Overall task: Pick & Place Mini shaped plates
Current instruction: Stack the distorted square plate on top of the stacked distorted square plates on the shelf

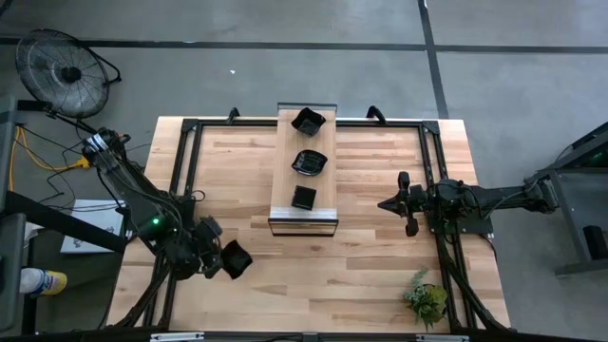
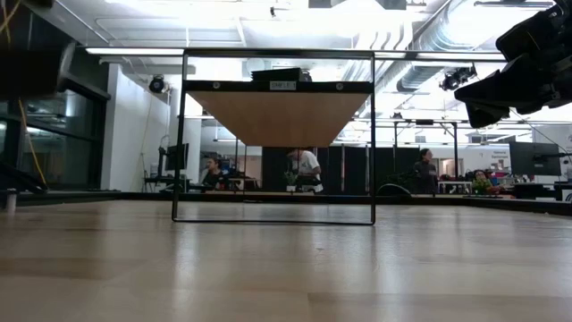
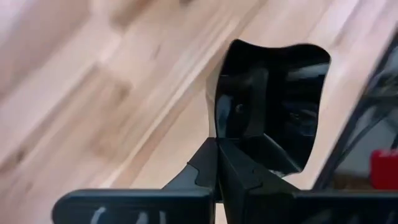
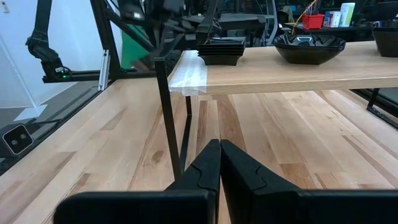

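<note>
Three stacks of plates sit on raised shelf.

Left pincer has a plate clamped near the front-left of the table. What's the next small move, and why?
Probably lift and carry it toward the raised shelf. The left pincer is shut on a black plate, and three stacks of plates already sit on that shelf with a shiny strip of tape at its near end. The right pincer waits shut beside it.

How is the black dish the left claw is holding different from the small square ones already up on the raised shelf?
The held dish is pinched by its rim in the left gripper and lifted over the table; the small square dishes rest flat on the wooden shelf. The held dish looks larger with wavy, curved edges; the shelf ones are compact and straight-sided. Both are glossy black.
</note>
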Controlling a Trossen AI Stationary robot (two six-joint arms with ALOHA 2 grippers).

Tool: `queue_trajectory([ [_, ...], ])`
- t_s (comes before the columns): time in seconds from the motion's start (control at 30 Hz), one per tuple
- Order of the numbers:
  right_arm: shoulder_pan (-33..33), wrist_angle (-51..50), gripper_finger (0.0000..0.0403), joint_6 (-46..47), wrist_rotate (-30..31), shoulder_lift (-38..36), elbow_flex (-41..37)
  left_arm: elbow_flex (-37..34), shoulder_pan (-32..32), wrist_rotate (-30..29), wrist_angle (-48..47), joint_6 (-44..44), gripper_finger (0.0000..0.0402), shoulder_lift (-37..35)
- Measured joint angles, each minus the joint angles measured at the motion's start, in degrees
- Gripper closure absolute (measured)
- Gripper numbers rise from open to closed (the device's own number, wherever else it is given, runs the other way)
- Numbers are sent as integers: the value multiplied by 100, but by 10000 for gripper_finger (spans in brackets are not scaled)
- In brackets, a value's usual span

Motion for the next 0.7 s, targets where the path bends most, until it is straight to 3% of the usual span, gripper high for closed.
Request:
queue_trajectory([
  [0.17,-1,2,398,2,2,0,0,632,66,-1086,-351,129,401,-43],
  [0.3,-1,1,398,2,1,1,0,1076,417,-1556,-587,511,401,-41],
  [0.47,-2,0,398,2,2,0,0,1663,1323,-1447,-595,1821,401,-38],
  [0.7,-2,0,398,0,2,0,0,2422,2884,-678,-575,3895,401,-38],
])
